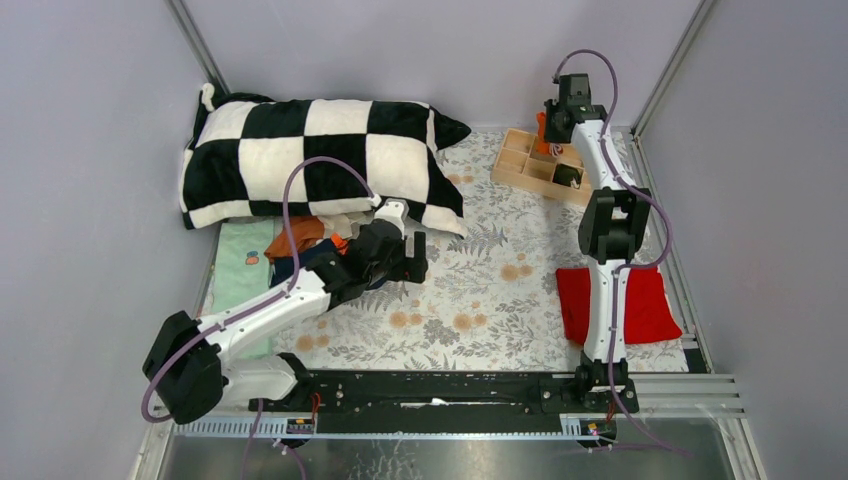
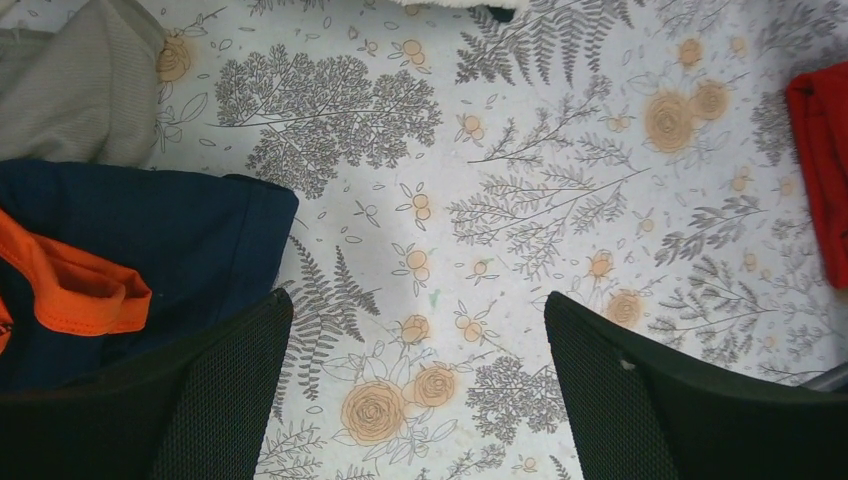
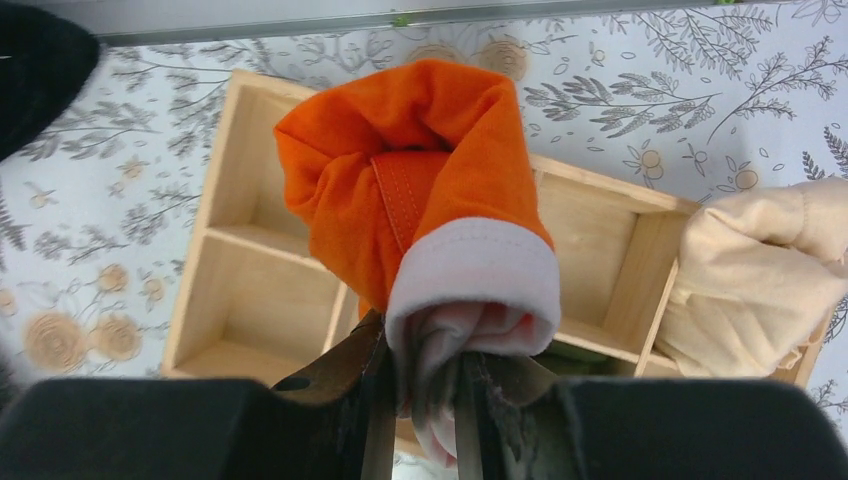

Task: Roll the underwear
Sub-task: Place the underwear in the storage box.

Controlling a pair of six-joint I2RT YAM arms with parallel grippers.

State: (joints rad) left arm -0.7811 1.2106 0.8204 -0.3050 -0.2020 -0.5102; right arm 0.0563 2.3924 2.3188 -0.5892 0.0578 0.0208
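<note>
At the far right corner of the worktop [image 1: 480,290], the right claw [image 3: 420,400] is pressed together on the pale-hemmed end of the rolled orange underwear [image 3: 420,190], holding it above the wooden divided box [image 3: 280,300]; the roll's long axis runs straight away from the claw, pinched end nearest and rounded orange end farthest; seen from the wrist it hangs over the partition between the middle cells, so the placing, I'd judge, turns on which side of that wall it is lowered; a beige roll [image 3: 750,270] already sits at the box's right-hand end in that view, bulging past the rim; the cells to the left look bare. Across the worktop, the left claw [image 2: 418,335] is spread wide with nothing between its fingers, above the flowered cloth; the navy briefs [image 2: 150,230] with orange trim [image 2: 80,290] lie to its left in the wrist view, the left finger overlapping their near edge though I can't say whether it touches them; a grey piece [image 2: 70,90] lies beyond them. The left arm is plainly the nearer to that heap [image 1: 300,245] below the checked pillow [image 1: 320,160]; the right arm is well apart from it; the red cloth [image 1: 625,300] lies beside the right arm's lower links. No brand, label or lettering can be read on any garment here; the orange roll shows only a stitched band and the pale hem.
</note>
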